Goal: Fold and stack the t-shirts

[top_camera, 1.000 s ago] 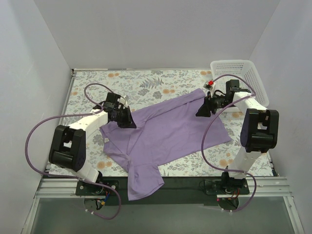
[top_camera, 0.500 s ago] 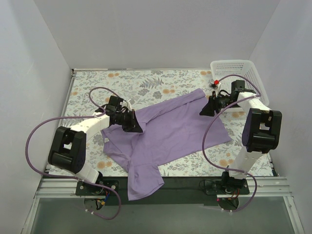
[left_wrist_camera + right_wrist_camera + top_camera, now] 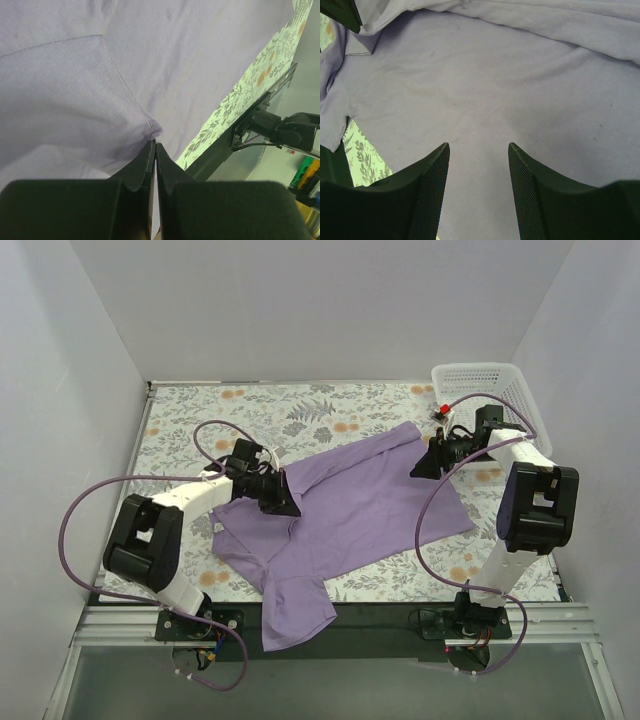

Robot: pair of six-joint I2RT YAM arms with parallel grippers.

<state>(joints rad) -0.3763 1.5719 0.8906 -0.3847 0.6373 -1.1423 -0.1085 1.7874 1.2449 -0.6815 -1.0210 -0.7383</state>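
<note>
- Lavender t-shirt cloth is nipped by the left end effector, whose fingertips are pressed together on a small puckered pinch of fabric
- From that pinch a seam line and soft creases run outward across the cloth in the left wrist view
- The right end effector sits over the far right part of the t-shirt with its fingers well apart and nothing between them; whether the tips touch the cloth cannot be told
- Under those spread fingers the fabric lies mostly smooth, with a thicker rumpled fold along the top of the right wrist view
- The t-shirt lies spread out on the table, running diagonally from the near left toward the far right, between the two arms
- One near part of it hangs over the table's front edge, close to the left arm's base
- The table has a floral-patterned surface, visible around the shirt on all sides
- A white lattice basket stands in the far right corner, just behind the right arm and apart from the shirt
</note>
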